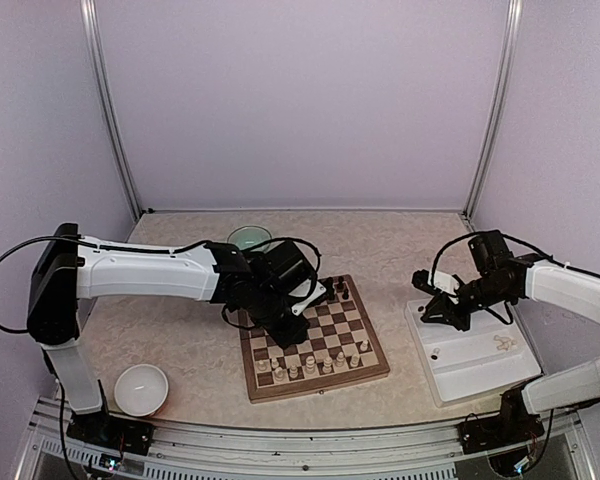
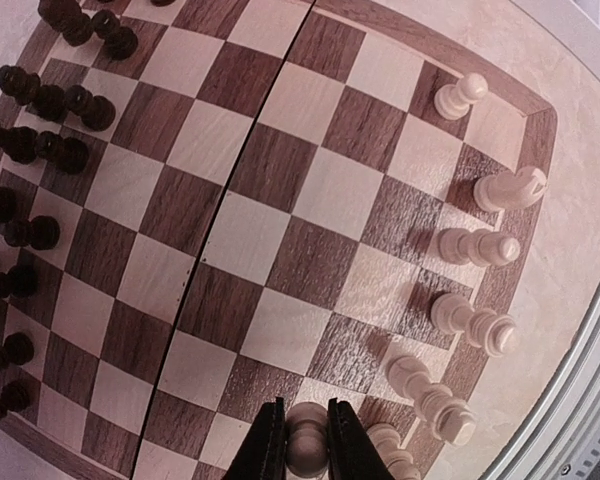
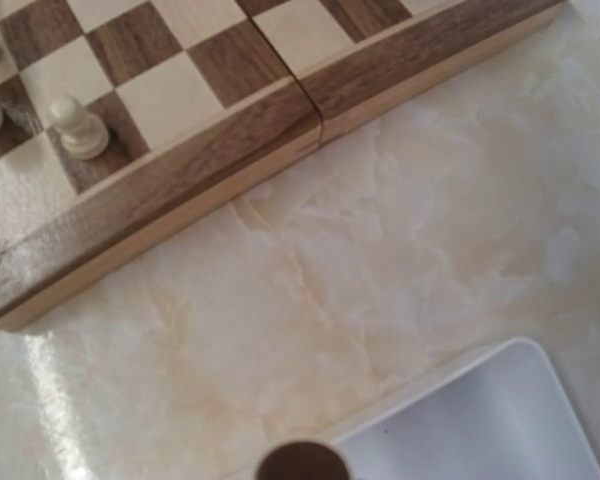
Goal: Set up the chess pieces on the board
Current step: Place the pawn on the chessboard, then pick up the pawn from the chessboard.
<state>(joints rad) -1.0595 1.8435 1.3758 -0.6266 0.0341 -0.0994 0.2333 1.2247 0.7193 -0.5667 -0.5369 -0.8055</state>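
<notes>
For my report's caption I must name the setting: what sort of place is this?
Probably a robot test cell in a laboratory: plain lilac wall panels between bare aluminium posts enclose a beige marbled table, with two white-and-black robot arms bolted at its near edge.

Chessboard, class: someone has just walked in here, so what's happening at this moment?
The left gripper has its fingers around a cream piece close to the board's near edge, beside a row of cream pieces standing there. Dark pieces stand along the far side. The right gripper holds a dark piece at the white tray's edge.
</notes>
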